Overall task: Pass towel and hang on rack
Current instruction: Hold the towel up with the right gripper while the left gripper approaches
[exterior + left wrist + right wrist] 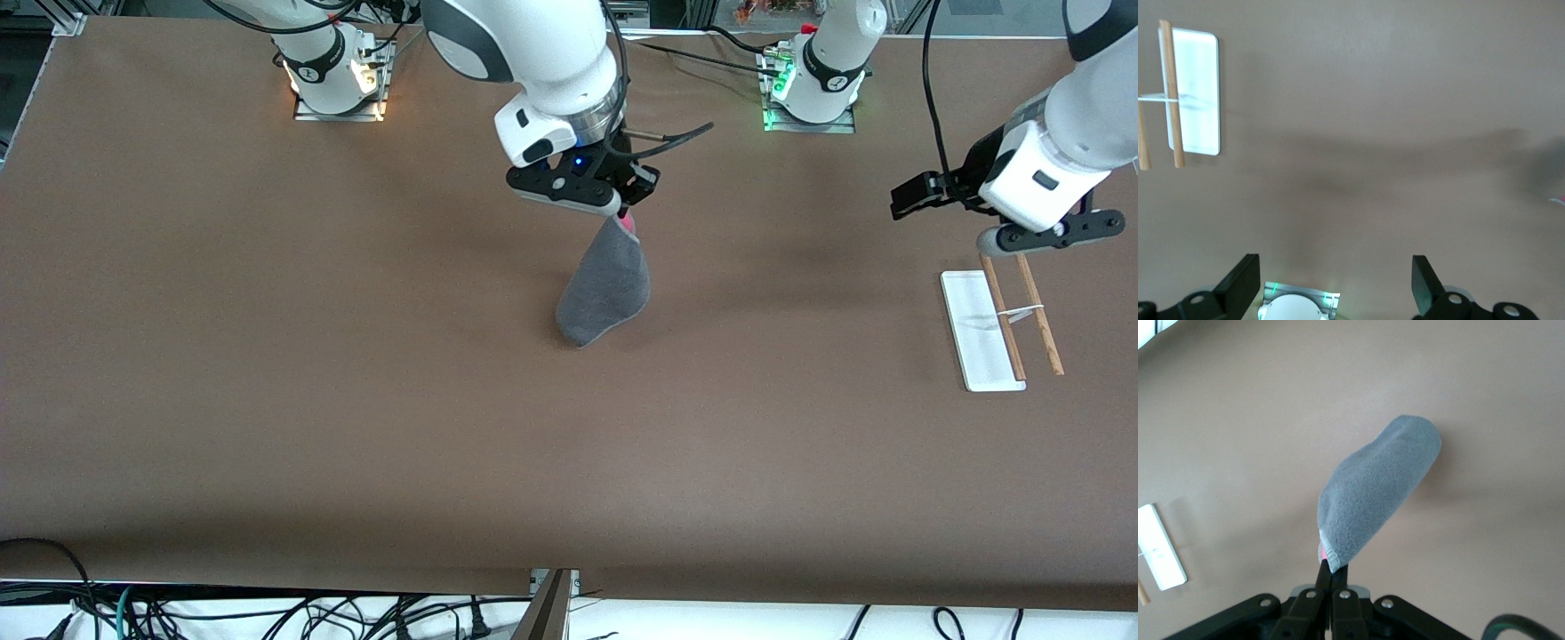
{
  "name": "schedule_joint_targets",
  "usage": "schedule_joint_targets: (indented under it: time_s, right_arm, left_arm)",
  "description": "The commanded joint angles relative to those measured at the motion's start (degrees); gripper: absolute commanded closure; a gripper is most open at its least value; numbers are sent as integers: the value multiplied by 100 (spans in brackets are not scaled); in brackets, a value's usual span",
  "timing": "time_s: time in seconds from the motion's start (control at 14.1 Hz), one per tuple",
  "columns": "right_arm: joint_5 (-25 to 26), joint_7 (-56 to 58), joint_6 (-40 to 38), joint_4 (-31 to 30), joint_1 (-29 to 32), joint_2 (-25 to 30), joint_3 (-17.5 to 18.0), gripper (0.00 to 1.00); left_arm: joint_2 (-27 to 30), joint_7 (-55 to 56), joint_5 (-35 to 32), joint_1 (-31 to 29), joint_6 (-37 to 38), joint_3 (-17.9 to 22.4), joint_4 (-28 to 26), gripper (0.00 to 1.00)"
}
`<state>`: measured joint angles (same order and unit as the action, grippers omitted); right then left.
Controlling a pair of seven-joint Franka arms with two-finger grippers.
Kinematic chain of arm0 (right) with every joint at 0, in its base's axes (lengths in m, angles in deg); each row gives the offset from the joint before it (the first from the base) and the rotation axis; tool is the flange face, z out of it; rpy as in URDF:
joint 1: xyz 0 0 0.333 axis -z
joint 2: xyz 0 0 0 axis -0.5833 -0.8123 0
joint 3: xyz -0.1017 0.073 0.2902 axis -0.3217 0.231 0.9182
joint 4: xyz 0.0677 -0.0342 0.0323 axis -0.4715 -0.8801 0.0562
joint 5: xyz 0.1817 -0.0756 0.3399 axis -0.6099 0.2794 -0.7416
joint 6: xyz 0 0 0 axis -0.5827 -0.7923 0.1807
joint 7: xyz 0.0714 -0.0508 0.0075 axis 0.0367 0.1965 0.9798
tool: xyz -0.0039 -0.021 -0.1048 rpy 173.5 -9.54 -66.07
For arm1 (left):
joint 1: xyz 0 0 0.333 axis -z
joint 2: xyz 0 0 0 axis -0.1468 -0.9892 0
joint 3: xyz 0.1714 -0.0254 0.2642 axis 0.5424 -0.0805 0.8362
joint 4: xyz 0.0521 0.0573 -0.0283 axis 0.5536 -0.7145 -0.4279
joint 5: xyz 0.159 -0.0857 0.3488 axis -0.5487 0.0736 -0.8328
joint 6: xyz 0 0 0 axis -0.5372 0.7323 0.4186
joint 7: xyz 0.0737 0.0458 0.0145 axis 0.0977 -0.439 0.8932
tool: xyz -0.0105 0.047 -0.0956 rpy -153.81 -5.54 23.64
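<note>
Towel [605,289] hangs in the air over the middle of the brown table [267,400], pinched by one corner in the right gripper [622,213], whose arm comes down from its base at the right arm's end of the table. In the right wrist view the two black fingers [1328,577] are pressed together on the cloth's pale stitched edge, with a sliver of pink-red reverse side showing just beside the pinch; the grey fuzzy cloth [1378,493] droops away from the fingers in a folded, rounded shape, its lower end clear of the tabletop in the front view, with a soft shadow lying on the table beside it. Toward the left arm's end of the table stands the rack [1000,324], its white flat base resting on the table and its two thin wooden rods running side by side, joined by a small white crosspiece partway along. The left gripper [1040,236] hovers over the end of the rack that lies farther from the front camera, well apart from the towel. In the left wrist view its black fingers [1238,287] are spread wide with nothing between them, bare table showing in the gap, and the rack [1195,93] shows off to one side.
</note>
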<state>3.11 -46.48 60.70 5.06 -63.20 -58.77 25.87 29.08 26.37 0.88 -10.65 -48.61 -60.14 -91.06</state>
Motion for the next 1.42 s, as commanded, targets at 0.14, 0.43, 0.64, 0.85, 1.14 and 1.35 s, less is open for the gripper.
schedule_joint_targets:
  time_s: [0.14, 0.43, 0.64, 0.85, 1.14, 1.35]
  right_arm:
    - [-4, -92, 136, 95, -43, 125, 121, 100]
    - [-13, -83, 162, 165, -35, 160, 157, 100]
    - [-13, -74, 241, 165, -43, 160, 157, 100]
    - [-13, -92, 521, 157, -43, 160, 157, 100]
    - [-4, -144, 952, 157, -140, 152, 192, 100]
    - [-4, -153, 1234, 148, -219, 108, 184, 100]
  left_arm:
    - [-496, -1211, 246, -305, -340, 33, 120, 0]
    - [-505, -2609, 975, -719, -1166, 42, -477, 0]
    - [-549, -3419, 1545, -772, -1764, 42, -987, 0]
    - [-724, -4445, 2145, -798, -2527, 42, -1357, 0]
    - [-1014, -5729, 3294, -798, -2846, 42, -1673, 0]
    - [-674, -6136, 3710, -676, -2943, 16, -2234, 0]
